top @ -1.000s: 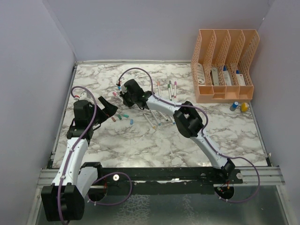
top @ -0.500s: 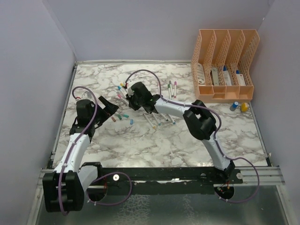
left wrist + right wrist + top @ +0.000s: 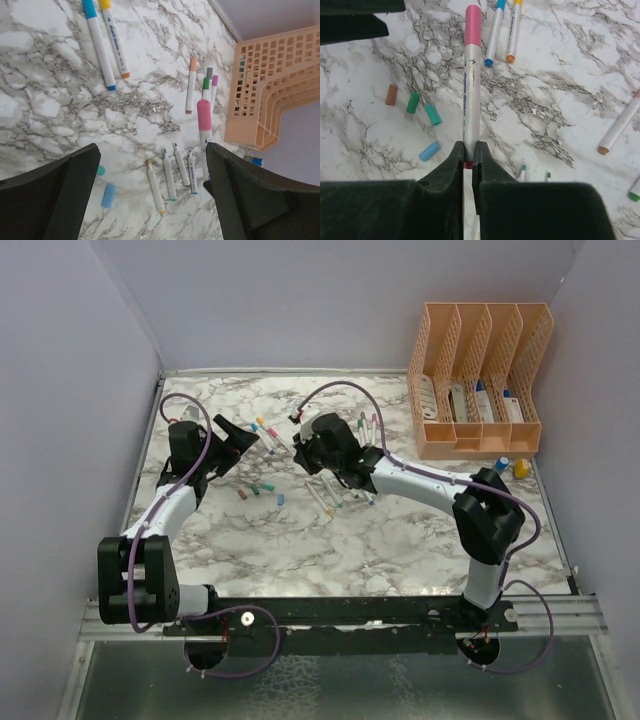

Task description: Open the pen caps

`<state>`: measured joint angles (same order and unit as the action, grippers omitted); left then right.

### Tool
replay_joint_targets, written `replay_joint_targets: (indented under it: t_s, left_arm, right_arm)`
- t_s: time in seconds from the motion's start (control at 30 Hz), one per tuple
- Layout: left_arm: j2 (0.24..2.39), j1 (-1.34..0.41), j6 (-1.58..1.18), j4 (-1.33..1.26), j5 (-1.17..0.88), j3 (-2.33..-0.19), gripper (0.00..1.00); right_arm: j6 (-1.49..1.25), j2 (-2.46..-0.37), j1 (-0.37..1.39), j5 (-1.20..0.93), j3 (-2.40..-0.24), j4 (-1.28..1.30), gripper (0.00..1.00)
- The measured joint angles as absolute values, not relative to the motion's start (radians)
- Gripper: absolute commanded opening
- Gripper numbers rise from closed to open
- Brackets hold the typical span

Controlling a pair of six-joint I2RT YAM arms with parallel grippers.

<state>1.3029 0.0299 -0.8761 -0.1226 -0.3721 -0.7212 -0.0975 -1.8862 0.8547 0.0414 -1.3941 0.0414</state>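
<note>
Right claw (image 3: 468, 150) is clamped tight on the white barrel of a pink-capped pen (image 3: 471, 90). It holds the pen over the bench (image 3: 380, 540) with the pink cap (image 3: 473, 25) pointing at my left claw (image 3: 150, 165). Left one has its fingers spread wide with nothing between them. From its wrist cam the pink end sits close to the right-hand finger, but I honestly can't tell if they touch.

Peach organiser (image 3: 480, 380) stands at the far right corner. Other pens lie flat mid-bench: a blue-capped pen (image 3: 100, 45) and a yellow-capped pen (image 3: 114, 40) side by side, plus a row of uncapped pens (image 3: 169, 175). Four loose caps sit on the marble nearby: orange cap (image 3: 392, 94), green cap (image 3: 413, 102), teal cap (image 3: 433, 114), blue cap (image 3: 429, 151).
</note>
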Motion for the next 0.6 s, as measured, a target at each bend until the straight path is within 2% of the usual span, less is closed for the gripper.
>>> replay_joint_targets:
  t_s: [0.23, 0.43, 0.6]
  left_arm:
    - [1.409, -0.026, -0.904, -0.197, -0.396, -0.810, 0.87]
    - [1.443, -0.108, -0.913, -0.233, -0.398, -0.834, 0.86]
    - [1.454, -0.141, -0.922, -0.245, -0.397, -0.834, 0.81]
  right_arm:
    - [-0.126, -1.781, 0.855, 0.047, -1.302, 0.045, 0.01]
    - [-0.135, -1.752, 0.855, 0.047, -1.277, 0.044, 0.01]
    - [-0.143, -1.748, 0.855, 0.046, -1.263, 0.045, 0.01]
